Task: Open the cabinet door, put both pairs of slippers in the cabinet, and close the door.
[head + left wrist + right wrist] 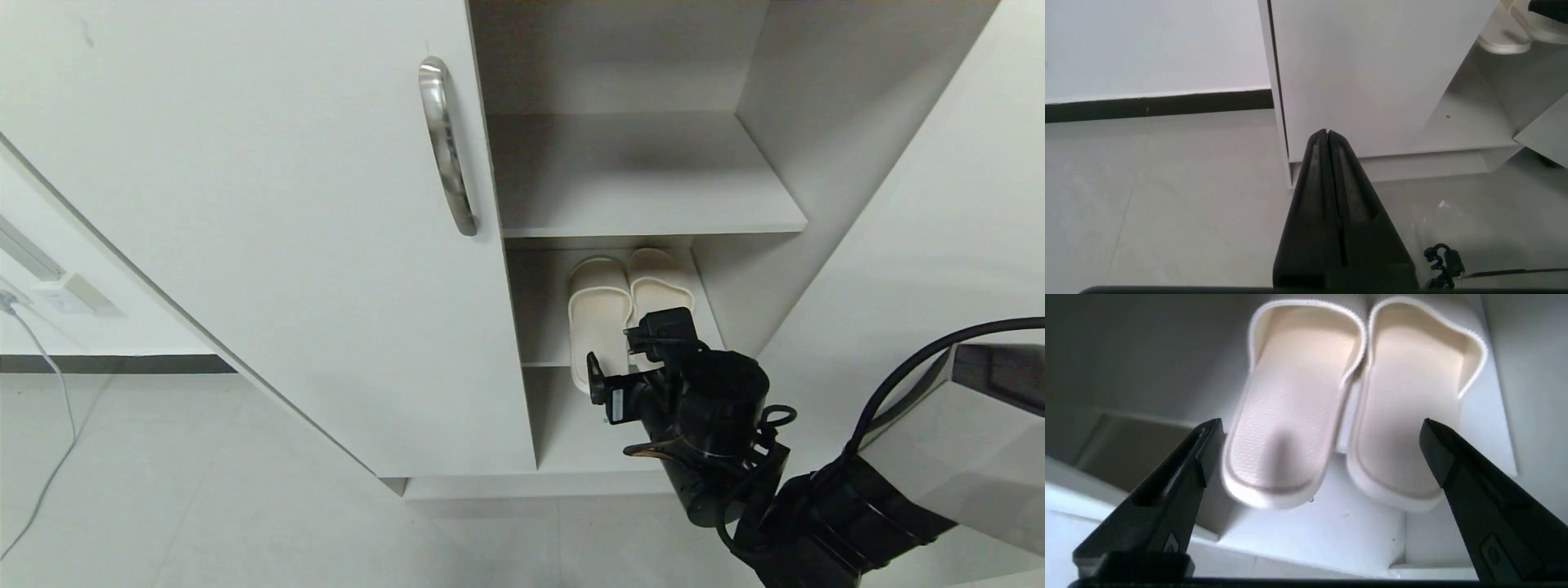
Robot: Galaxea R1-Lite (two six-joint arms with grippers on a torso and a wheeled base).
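slippers (600, 314) half behind wide-apart right claw (1321, 431)

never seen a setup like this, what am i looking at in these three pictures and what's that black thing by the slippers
It's a two-armed robot with three cameras, and each arm ends in a claw. The big picture is taken from its head, looking down at a white cabinet. One door, with a metal handle, is closed, and the side next to it stands open. A pair of cream slippers lies on a lower shelf.

The black thing is the right arm. Its own camera looks past the right claw, whose two fingers are spread apart in front of the slippers and hold nothing.

The last picture is from the left arm. The left claw is shut and empty, above the grey floor by the cabinet's foot.
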